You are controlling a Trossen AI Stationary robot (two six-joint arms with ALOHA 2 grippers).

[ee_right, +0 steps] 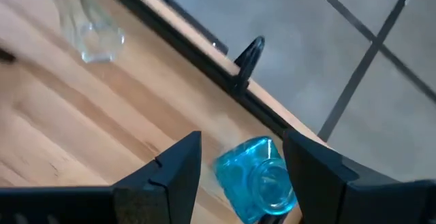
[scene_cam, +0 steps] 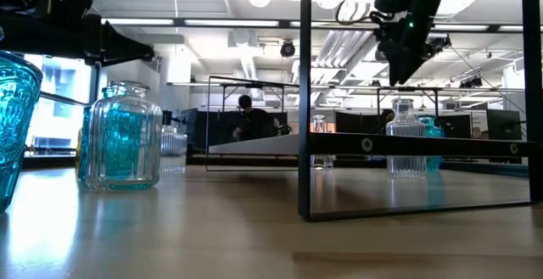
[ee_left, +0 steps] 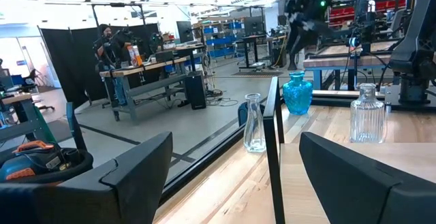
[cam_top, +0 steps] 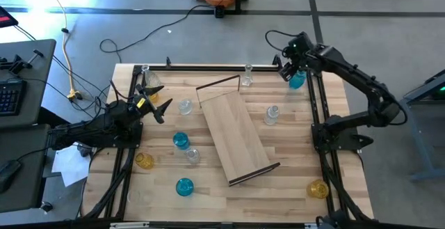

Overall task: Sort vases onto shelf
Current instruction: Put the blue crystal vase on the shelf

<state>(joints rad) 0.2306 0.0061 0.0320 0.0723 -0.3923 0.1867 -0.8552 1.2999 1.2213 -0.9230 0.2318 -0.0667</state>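
Vases of small translucent glass, blue, amber and clear, are all still sitting on the pale-wood tabletop, and we are seeing none on the long light-wood plank shelf, which is lying slantwise mid-table, so we judge the sorting as barely begun. We are hovering our right gripper, fingers spread, over a blue ribbed glass vase at the far right corner, just beside the dark metal frame rail, so room there is looking tight. Our left gripper is waiting wide open near the left edge. A clear narrow-necked vase is standing against the far rail; the shelf top is offering open room.
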